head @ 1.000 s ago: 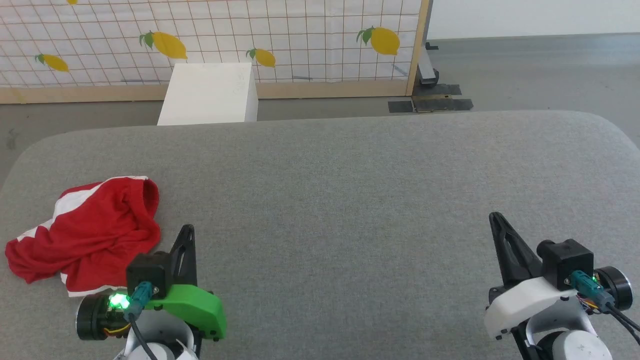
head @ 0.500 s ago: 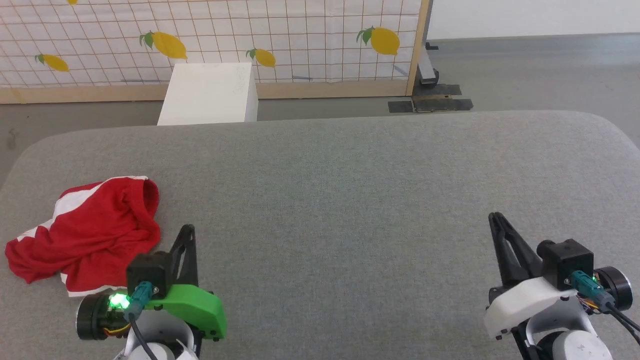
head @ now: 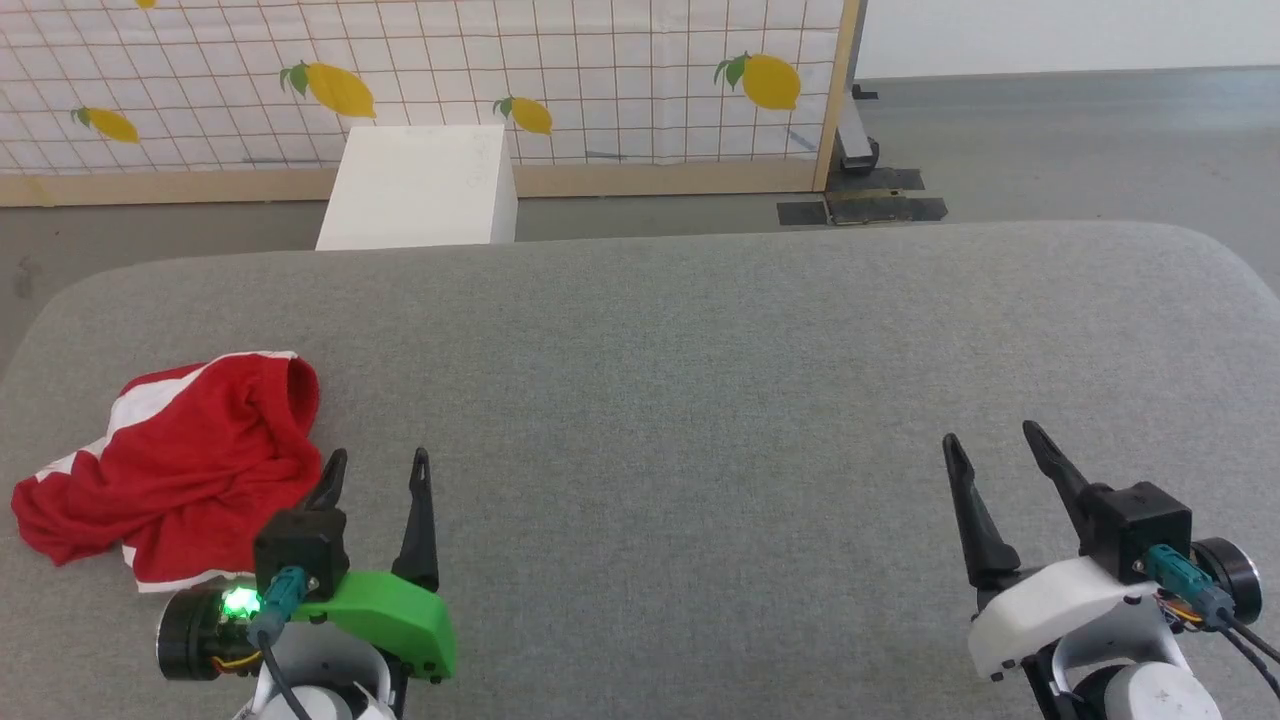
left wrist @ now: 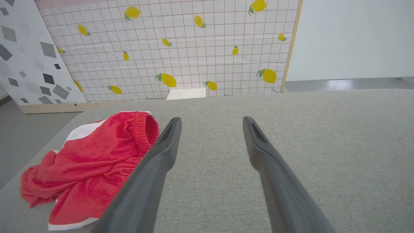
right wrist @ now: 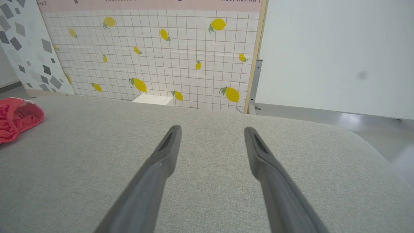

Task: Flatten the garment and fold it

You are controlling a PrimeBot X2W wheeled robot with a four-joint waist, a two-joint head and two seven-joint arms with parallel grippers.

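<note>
- The garment [head: 170, 470] lies in a crumpled heap near the left edge of the grey padded surface [head: 700, 380], toward its near-left corner. It is bright red. A white stripe shows on its far-left side and white trim along its near edge. The gathered waistband bunches up at the heap's far right end.
- The left gripper [head: 379, 455], on a green mount, hangs over the near edge of the surface just right of the garment. Its jaws are spread wide with nothing between them; bare grey fabric shows in the gap. Its left side stands just beside the heap's right edge, but higher up, and it does not touch the cloth.
- Beyond the far edge, a white box [head: 420, 185] stands on the grey floor [head: 1050, 140], left of the middle.
- Behind the box runs a screen [head: 600, 80] printed with a grid and yellow lemons, set in a pale wooden frame.
- The right gripper [head: 989, 434], on a white mount, hangs over the near edge toward the near-right corner, well apart from the garment. Its jaws also stand wide apart and hold nothing.
</note>
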